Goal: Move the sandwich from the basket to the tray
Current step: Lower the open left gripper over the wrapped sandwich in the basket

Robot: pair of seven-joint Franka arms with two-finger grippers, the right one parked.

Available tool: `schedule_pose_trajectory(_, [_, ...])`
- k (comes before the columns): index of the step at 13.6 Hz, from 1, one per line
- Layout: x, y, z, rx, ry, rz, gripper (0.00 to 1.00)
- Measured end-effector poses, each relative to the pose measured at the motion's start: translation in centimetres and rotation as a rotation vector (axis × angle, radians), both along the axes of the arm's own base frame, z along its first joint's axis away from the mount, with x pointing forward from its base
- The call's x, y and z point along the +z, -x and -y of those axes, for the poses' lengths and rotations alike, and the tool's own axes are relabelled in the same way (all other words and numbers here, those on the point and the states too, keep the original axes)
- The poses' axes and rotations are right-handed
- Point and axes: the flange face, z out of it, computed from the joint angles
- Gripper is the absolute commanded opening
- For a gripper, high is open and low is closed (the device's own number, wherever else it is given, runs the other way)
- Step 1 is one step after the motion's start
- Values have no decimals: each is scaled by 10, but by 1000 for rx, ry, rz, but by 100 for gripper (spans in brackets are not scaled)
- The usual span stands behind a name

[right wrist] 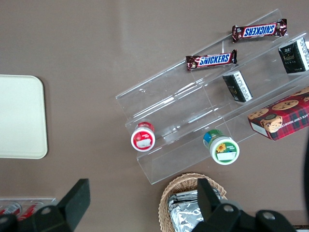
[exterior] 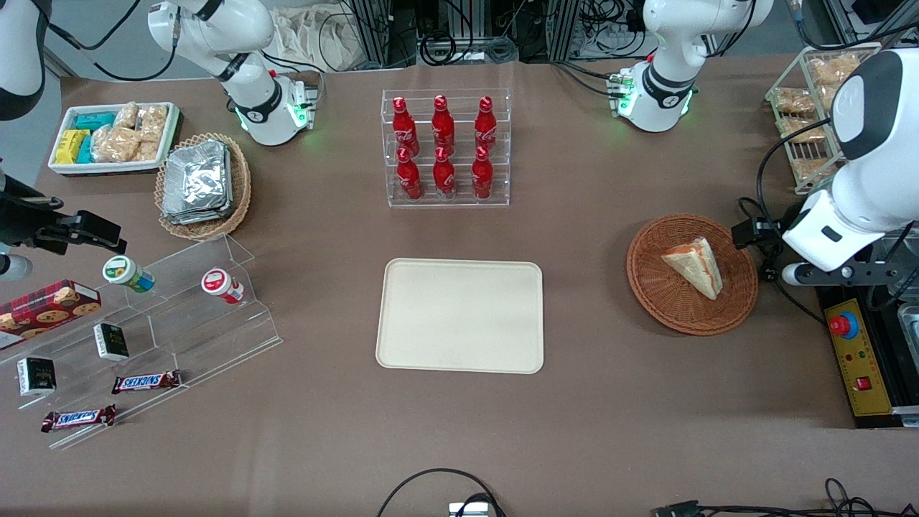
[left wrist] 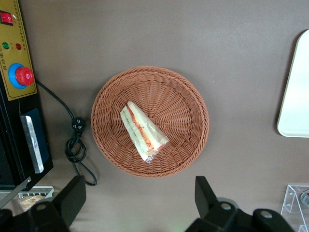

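The sandwich point(exterior: 693, 267), a pale triangular wedge with red-orange and green filling, lies in the round reddish-brown wicker basket point(exterior: 653, 287) toward the working arm's end of the table. In the left wrist view the sandwich point(left wrist: 143, 131) lies near the middle of the basket point(left wrist: 183, 111). The cream-beige tray point(exterior: 459, 316) sits empty at the table's middle; its rounded corner shows in the left wrist view point(left wrist: 295, 92). My left gripper point(exterior: 761, 240) hangs above the table just beside the basket's rim. It is open and empty point(left wrist: 140, 198), its fingers point(left wrist: 72, 195) spread wide over bare table.
A yellow control box with a red stop button point(exterior: 858, 359) and a coiled black cable point(left wrist: 75, 145) lie beside the basket. A rack of red bottles point(exterior: 445, 147) stands farther from the camera than the tray. A white wire rack point(exterior: 811, 108) stands near the arm.
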Motion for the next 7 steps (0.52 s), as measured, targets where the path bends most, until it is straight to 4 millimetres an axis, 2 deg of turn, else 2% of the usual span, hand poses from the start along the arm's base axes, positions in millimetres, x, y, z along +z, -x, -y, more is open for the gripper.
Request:
schedule_pose_trajectory(5, [14, -2, -4, 5, -8, 1, 100])
schedule_pose_trajectory(7, [9, -3, -9, 45, -18, -43, 100])
